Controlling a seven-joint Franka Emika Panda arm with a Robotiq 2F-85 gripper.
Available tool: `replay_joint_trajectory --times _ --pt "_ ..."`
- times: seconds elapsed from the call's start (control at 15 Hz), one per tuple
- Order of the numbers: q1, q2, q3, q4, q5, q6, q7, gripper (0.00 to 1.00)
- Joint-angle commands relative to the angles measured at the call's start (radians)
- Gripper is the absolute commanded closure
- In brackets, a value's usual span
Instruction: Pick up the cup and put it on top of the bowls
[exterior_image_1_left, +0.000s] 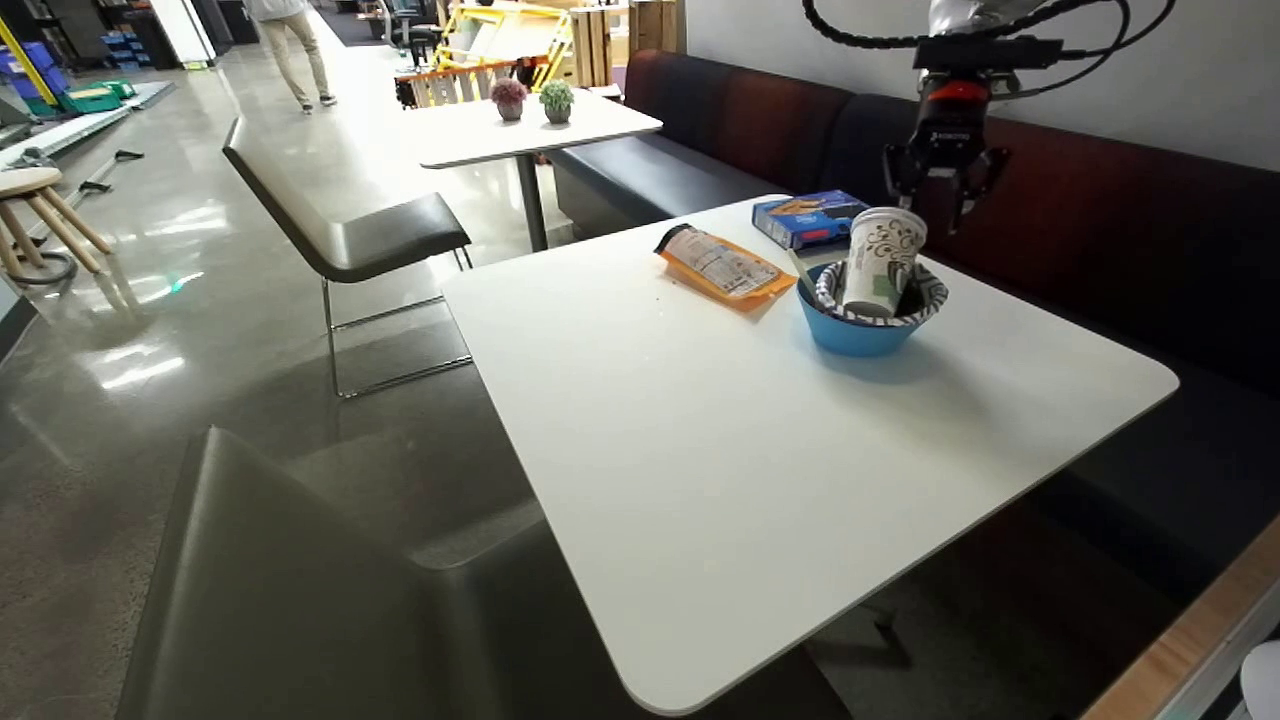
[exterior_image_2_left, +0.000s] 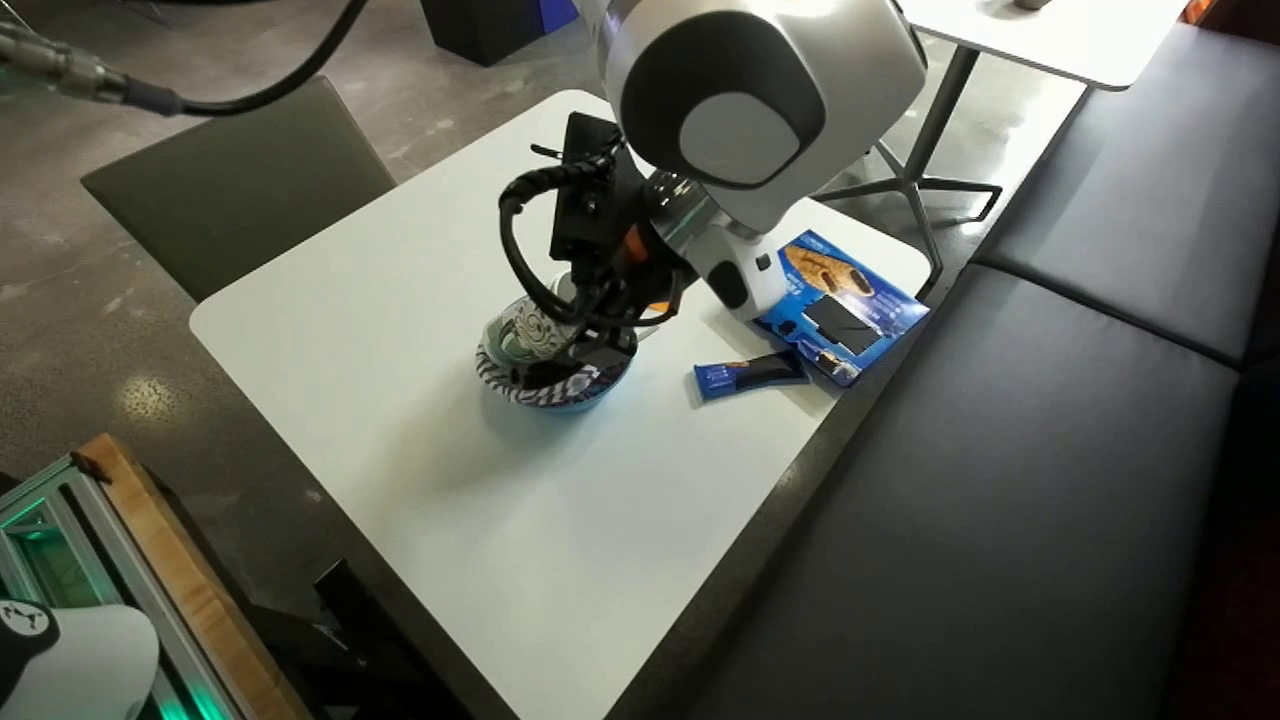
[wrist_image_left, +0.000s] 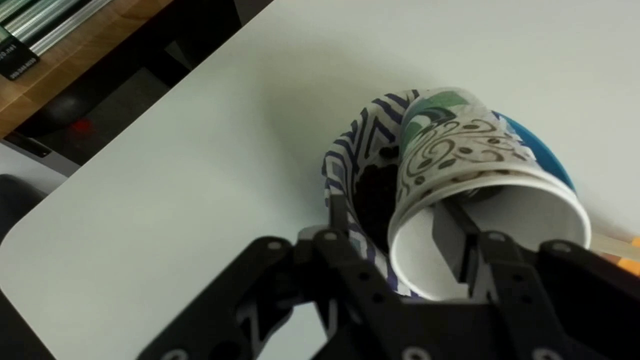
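While a broad white worktop (exterior_image_1_left: 650, 430) with rounded corners carries the things, a black robot hand (wrist_image_left: 391, 210) hangs over it, jaws spread apart. A flat blue cardboard box (exterior_image_2_left: 842, 308) lies near a round light-blue bowl (exterior_image_1_left: 862, 338), inside which nests a white zigzag-striped bowl (wrist_image_left: 367, 132). Tilted within these rests a white patterned paper cup (exterior_image_1_left: 882, 262), one jaw overlapping its mouth in the wrist view.

In an exterior view, the nearest corner of the surface (exterior_image_2_left: 610, 510) is running off-frame. In the wrist view, the hand (wrist_image_left: 392, 222) is partly hiding the cup (wrist_image_left: 462, 145), itself partly covering the bowls (wrist_image_left: 343, 167).
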Motion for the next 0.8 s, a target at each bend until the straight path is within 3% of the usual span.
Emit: replay_joint_trajectory --times 0.0,0.13,0.2,0.73 --pt "0.019 -0.098 -0.003 -0.064 -0.031 0.053 -0.062 0.18" --pt "0.033 -0.183 -0.002 -0.120 -0.073 0.107 -0.130 0.03" --pt "0.038 -0.224 0.000 -0.146 -0.091 0.128 -0.157 0.00" --pt "0.113 -0.675 0.048 -0.482 -0.289 0.213 -0.331 0.00"
